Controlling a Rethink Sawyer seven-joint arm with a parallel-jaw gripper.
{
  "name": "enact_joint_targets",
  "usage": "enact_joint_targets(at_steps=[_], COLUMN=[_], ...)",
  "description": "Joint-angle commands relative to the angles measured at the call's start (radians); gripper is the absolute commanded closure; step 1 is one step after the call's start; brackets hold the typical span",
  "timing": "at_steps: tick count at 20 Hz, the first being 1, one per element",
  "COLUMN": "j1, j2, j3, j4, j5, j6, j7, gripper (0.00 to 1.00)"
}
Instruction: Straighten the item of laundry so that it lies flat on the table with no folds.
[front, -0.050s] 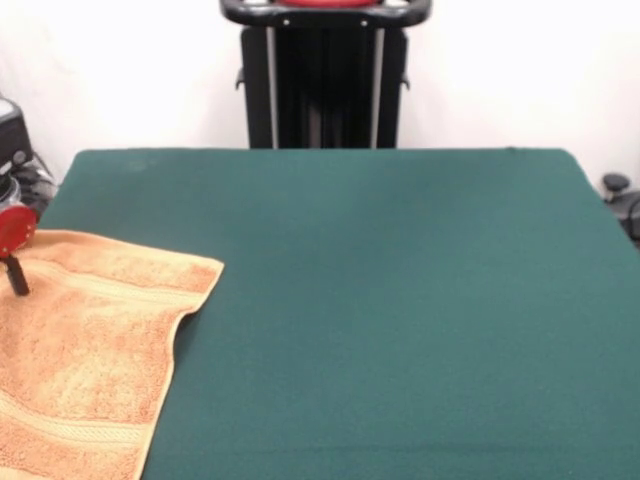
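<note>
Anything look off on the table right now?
The towel sits skewed at the table's left edge, running out of frame, with its right edge curled up. The hand touches its far-left part; its grip can't be judged.

The table (400, 300) is bare green felt across its middle, its right side and its whole far edge, so a gripper could pass freely there. The only thing lying on it is the orange-tan towel (85, 350), spread low over the near left corner and running off the left edge of the view. A red and black gripper (14, 255) stands over the towel's far left part at the left edge.
</note>
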Motion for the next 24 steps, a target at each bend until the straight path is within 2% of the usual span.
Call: enact_joint_targets(at_steps=[1, 12, 17, 24], j1=[0.070, 0.092, 0.032, 0.030], j2=[-0.006, -0.010, 0.050, 0.055], j3=[0.121, 0.107, 0.202, 0.222], j4=[0.138, 0.159, 0.228, 0.235], j5=[-0.050, -0.035, 0.026, 0.018], j6=[0.061, 0.051, -0.061, -0.077], j7=[-0.108, -0.053, -0.035, -0.009], gripper=[0.00, 0.00, 0.00, 0.00])
